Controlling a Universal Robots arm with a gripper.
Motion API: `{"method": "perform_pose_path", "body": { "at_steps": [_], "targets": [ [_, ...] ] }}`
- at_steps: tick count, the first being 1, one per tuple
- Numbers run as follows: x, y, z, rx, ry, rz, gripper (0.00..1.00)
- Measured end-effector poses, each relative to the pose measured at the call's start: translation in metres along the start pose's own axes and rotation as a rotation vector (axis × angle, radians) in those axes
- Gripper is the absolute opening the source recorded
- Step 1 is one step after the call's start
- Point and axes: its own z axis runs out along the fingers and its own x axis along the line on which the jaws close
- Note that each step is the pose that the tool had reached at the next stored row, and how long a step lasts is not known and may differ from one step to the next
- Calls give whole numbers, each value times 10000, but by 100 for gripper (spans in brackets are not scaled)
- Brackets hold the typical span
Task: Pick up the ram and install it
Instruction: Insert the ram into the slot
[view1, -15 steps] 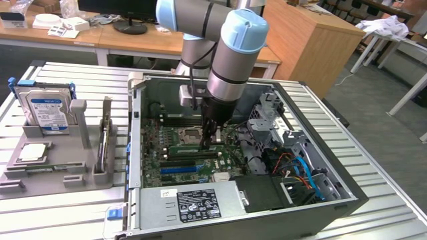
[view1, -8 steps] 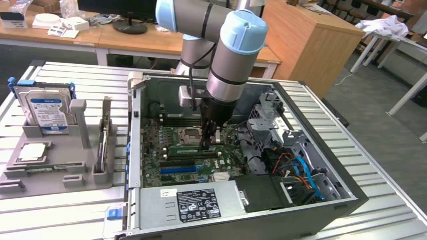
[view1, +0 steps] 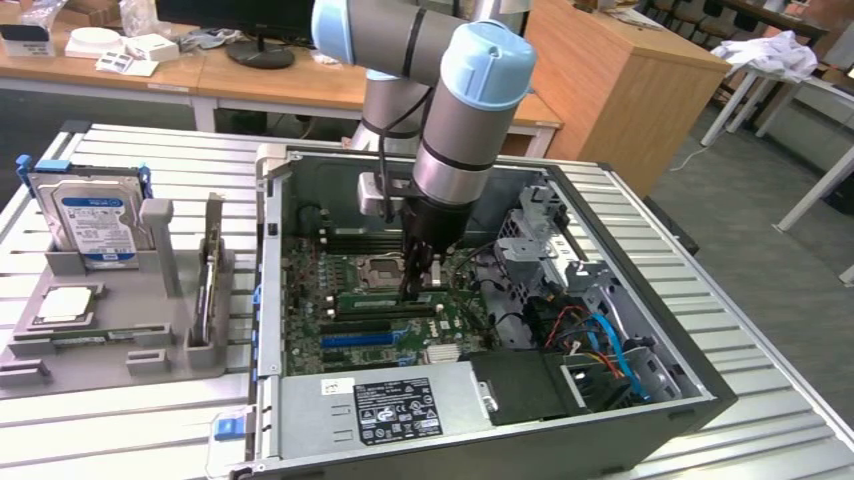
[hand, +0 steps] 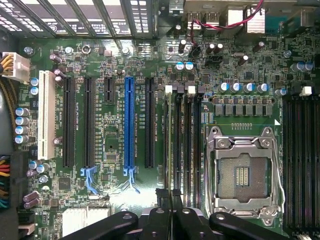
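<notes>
The ram is a long green stick standing on edge in a black slot of the motherboard, inside the open computer case. My gripper reaches straight down onto the end of the stick nearest the exterior view's right. In the wrist view the gripper is shut, its two black fingers pressed together at one end of the slot. The ram's thin top edge runs away from them. I cannot tell whether the fingertips pinch the ram or just rest on it.
The empty CPU socket lies beside the memory slots. Cables and a drive cage crowd the case on the exterior view's right. The power supply sits at the near wall. A grey tray holds a hard drive and a square chip.
</notes>
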Motion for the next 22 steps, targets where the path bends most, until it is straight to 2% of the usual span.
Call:
{"method": "perform_pose_path", "body": {
  "at_steps": [22],
  "targets": [
    [0,-1,26,0,0,0,12]
  ]
}}
